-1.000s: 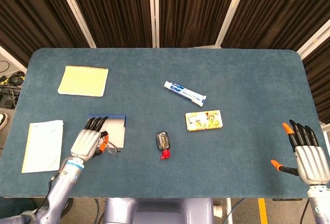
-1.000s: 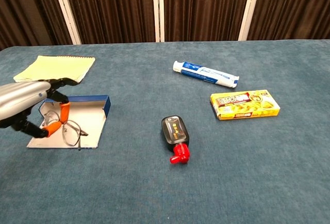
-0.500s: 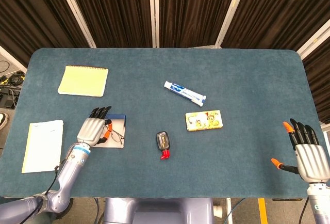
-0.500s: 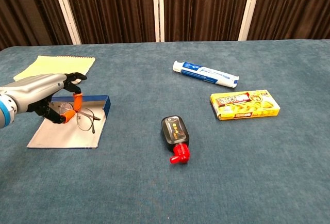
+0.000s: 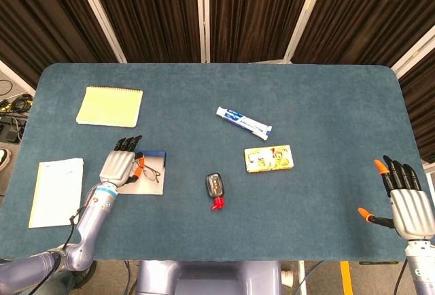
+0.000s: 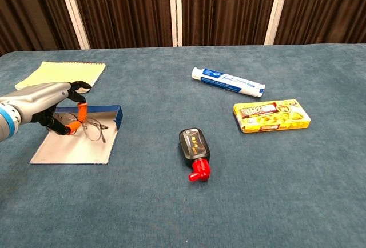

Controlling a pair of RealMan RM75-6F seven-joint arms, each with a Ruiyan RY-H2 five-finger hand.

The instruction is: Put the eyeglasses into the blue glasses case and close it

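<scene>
The blue glasses case [image 6: 74, 150] lies open at the left front of the table, its pale inside facing up and its blue wall at the far end; the head view shows the case [image 5: 153, 186] too. My left hand [image 6: 46, 103] [image 5: 118, 167] pinches the thin-rimmed eyeglasses [image 6: 92, 127] [image 5: 149, 172] between orange fingertips. The glasses sit low over the far part of the case, close to the blue wall. Whether they touch the lining I cannot tell. My right hand [image 5: 406, 203] hovers at the table's right front corner, fingers apart and holding nothing.
A yellow notepad [image 5: 110, 107] lies behind the case and a white booklet [image 5: 57, 192] to its left. A black bottle with a red cap [image 6: 194, 148], a toothpaste tube [image 6: 227, 82] and a yellow box [image 6: 271, 115] occupy the middle.
My left hand has carried the eyeglasses from the case's near edge toward its far blue wall and lowered them. The right hand has not moved.
</scene>
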